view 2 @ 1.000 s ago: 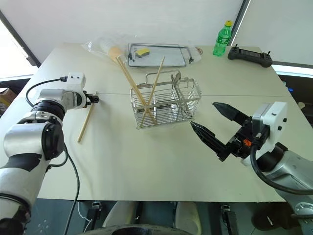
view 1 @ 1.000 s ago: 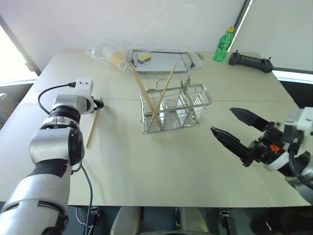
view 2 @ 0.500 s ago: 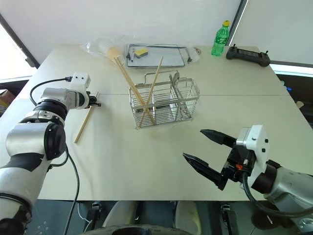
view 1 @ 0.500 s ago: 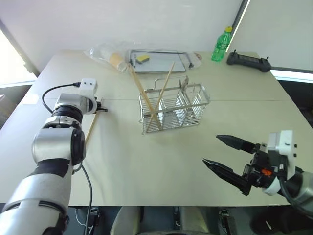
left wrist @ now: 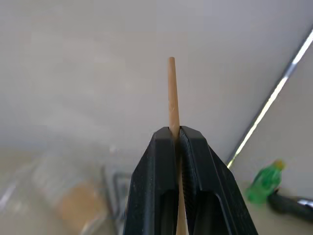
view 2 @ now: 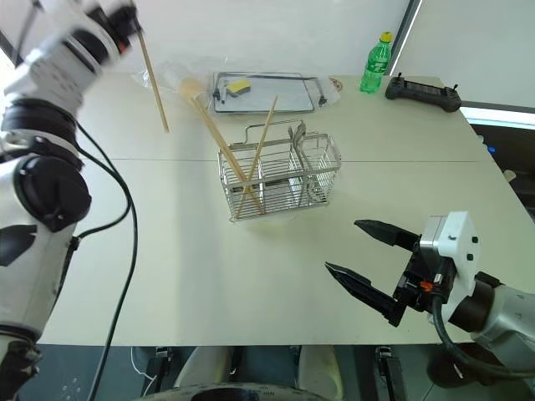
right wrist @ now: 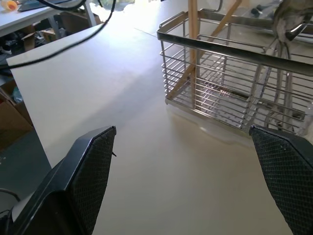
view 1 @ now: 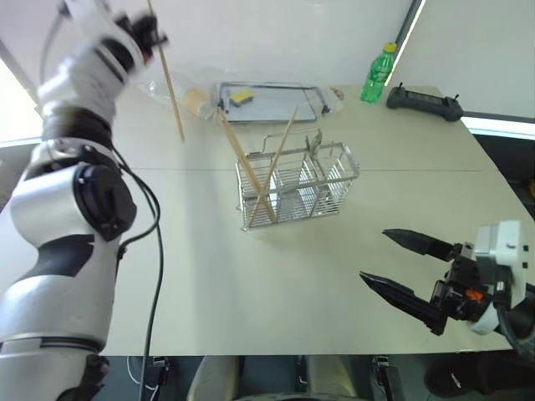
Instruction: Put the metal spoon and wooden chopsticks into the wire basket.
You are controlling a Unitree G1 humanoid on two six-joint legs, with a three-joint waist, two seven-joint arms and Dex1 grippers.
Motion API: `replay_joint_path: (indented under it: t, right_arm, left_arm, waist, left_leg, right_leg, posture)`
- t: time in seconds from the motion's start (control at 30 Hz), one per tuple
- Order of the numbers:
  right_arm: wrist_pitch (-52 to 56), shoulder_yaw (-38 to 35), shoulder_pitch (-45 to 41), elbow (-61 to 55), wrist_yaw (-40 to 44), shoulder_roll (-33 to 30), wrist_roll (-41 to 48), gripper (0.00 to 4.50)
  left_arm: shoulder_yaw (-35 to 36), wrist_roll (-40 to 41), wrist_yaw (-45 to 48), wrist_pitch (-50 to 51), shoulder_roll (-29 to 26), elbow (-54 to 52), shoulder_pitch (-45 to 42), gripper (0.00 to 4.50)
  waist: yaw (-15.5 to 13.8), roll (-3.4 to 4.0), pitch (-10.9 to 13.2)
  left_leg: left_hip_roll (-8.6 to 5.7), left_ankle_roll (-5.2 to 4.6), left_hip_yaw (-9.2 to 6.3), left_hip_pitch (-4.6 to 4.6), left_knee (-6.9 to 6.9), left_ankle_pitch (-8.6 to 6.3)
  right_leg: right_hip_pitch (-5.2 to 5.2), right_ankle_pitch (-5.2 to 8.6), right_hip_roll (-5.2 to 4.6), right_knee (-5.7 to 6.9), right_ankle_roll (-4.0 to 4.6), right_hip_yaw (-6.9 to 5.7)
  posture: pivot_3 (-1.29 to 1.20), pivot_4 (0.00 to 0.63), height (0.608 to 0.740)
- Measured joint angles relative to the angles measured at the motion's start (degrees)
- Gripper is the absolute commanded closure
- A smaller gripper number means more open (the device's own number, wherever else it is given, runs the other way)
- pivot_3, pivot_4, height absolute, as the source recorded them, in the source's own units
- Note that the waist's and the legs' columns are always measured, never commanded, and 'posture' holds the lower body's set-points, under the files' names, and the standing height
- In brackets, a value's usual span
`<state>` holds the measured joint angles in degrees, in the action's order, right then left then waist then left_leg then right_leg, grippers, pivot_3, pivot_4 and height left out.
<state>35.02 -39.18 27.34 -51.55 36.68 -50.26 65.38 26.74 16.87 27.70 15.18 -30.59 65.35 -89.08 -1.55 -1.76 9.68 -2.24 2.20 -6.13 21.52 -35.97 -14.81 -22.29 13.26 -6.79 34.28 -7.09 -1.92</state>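
My left gripper [view 1: 149,33] is raised high at the far left, shut on one of the wooden chopsticks [view 1: 171,92]. That stick [left wrist: 171,93] hangs down from it above the table, and its tip pokes up between the fingers in the left wrist view. Two more chopsticks [view 1: 236,149] lean crossed in the left end of the wire basket [view 1: 330,180] at mid-table. The metal spoon [right wrist: 289,22] stands in the basket's right part. At the near right, well short of the basket, my right gripper [view 1: 374,255] stands open with nothing between its fingers.
A flat metal tray [view 1: 288,113] with a yellow sponge [view 1: 245,98] lies behind the basket. A crumpled plastic bag [view 1: 185,93] sits to its left. At the far right stand a green bottle [view 1: 378,75] and a black controller [view 1: 426,104].
The left gripper shut on the chopstick lying on the table, then swung high up with it. The right gripper has moved a little down and toward the near edge.
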Motion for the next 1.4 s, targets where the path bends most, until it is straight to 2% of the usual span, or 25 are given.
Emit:
replay_joint_path:
  t: [0.1,0.23,0.3,0.4,0.57,0.7,0.87,0.97,1.17,1.2,1.33,1.4]
  right_arm:
    - [0.44,-0.12,-0.51,0.23,-0.6,-0.16,0.74,0.0]
    - [0.96,-0.29,-1.03,0.49,-1.53,-0.27,1.53,0.0]
    - [1.13,-0.48,-1.21,0.85,-1.6,-0.29,1.88,0.0]
    - [1.32,-0.63,-1.87,1.23,-1.71,-0.43,2.15,0.0]
    - [1.57,-0.67,-3.12,1.31,-2.65,-0.53,2.88,0.0]
    - [1.81,-1.09,-3.04,1.38,-3.17,-0.52,3.3,0.0]
    - [1.87,-1.74,-3.08,1.35,-4.53,-0.51,3.71,0.0]
    - [1.87,-1.75,-3.18,1.33,-5.63,-0.46,4.53,0.0]
    - [1.86,-1.6,-3.51,1.3,-7.01,-0.45,4.74,0.0]
    - [1.86,-1.46,-3.72,1.31,-7.1,-0.45,4.73,0.0]
    - [1.84,0.01,-5.44,1.9,-6.79,-0.52,4.46,0.0]
    - [1.85,0.25,-6.3,2.91,-5.74,-1.04,3.71,0.0]
  left_arm:
    - [0.01,4.18,5.55,0.89,-0.16,-8.69,1.27,4.42]
    - [-0.2,12.04,10.49,7.5,0.72,-28.97,5.22,4.42]
    - [-0.67,16.73,9.97,12.19,3.15,-40.63,8.09,4.42]
    - [-1.81,22.17,6.93,17.82,7.96,-51.95,11.8,4.42]
    - [-8.42,24.37,2.27,21.05,15.72,-61.66,19.46,4.42]
    - [-13.59,23.64,1.95,21.64,17.74,-63.77,26.48,4.42]
    - [-17.09,22.19,2.3,21.32,17.77,-65.67,30.9,4.42]
    - [-17.75,21.35,2.41,20.26,18.0,-65.98,33.85,3.41]
    - [-18.14,21.16,2.09,18.07,19.31,-66.67,36.45,0.39]
    - [-18.11,21.41,2.02,18.13,19.45,-67.05,36.69,0.01]
    - [-16.85,24.89,1.74,20.62,19.11,-68.72,36.88,0.01]
    - [-16.24,26.94,2.34,23.17,16.15,-68.77,36.71,0.01]
  waist:
    - [-0.04,0.02,0.03]
    - [0.08,0.02,0.03]
    - [-0.34,0.06,0.0]
    - [-0.9,0.07,0.0]
    - [-0.68,0.17,-0.06]
    - [-0.5,0.24,-0.08]
    - [-0.72,0.26,-0.09]
    - [-0.73,0.26,-0.1]
    - [-0.76,0.26,-0.1]
    - [-0.76,0.26,-0.1]
    - [-0.65,0.27,-0.1]
    - [-0.5,0.3,-0.1]
  left_leg:
    - [0.03,0.01,-0.03,0.02,-0.08,0.01]
    - [0.07,0.02,-0.02,0.0,-0.19,0.02]
    - [0.08,0.02,-0.07,-0.07,-0.24,0.02]
    - [0.05,0.02,-0.16,-0.11,-0.32,0.03]
    - [0.0,0.01,-0.13,-0.16,-0.37,0.03]
    - [0.04,-0.01,-0.11,-0.07,-0.25,0.04]
    - [0.02,-0.03,-0.09,0.01,-0.26,0.04]
    - [0.02,-0.03,-0.09,0.0,-0.27,0.03]
    - [0.03,-0.03,-0.09,0.0,-0.28,0.04]
    - [0.03,-0.03,-0.09,0.0,-0.28,0.04]
    - [0.03,-0.03,-0.09,0.0,-0.26,0.03]
    - [0.04,-0.04,-0.07,-0.02,-0.24,0.03]
  right_leg:
    - [0.0,0.0,0.03,0.06,0.01,0.0]
    - [0.1,-0.01,0.02,0.01,0.02,0.07]
    - [0.24,0.0,0.01,0.01,0.02,0.08]
    - [0.36,0.0,0.06,0.0,0.03,0.06]
    - [0.44,0.0,0.08,-0.02,0.1,0.09]
    - [0.2,-0.01,0.2,0.04,0.12,0.13]
    - [0.17,0.09,0.2,-0.03,0.32,0.15]
    - [0.19,0.11,0.19,-0.03,0.35,0.16]
    - [0.19,0.09,0.19,-0.04,0.39,0.16]
    - [0.19,0.09,0.19,-0.04,0.39,0.16]
    - [0.18,0.09,0.19,-0.04,0.39,0.16]
    - [0.14,0.09,0.21,-0.02,0.39,0.16]
  posture:
    - [0.0,0.15,0.709]
    - [0.0,0.15,0.709]
    - [0.0,0.15,0.709]
    - [0.0,0.15,0.709]
    - [0.0,0.15,0.709]
    - [0.0,0.15,0.709]
    - [0.0,0.15,0.709]
    - [0.0,0.15,0.709]
    - [0.0,0.15,0.709]
    - [0.0,0.15,0.709]
    - [0.0,0.15,0.709]
    - [0.0,0.15,0.709]
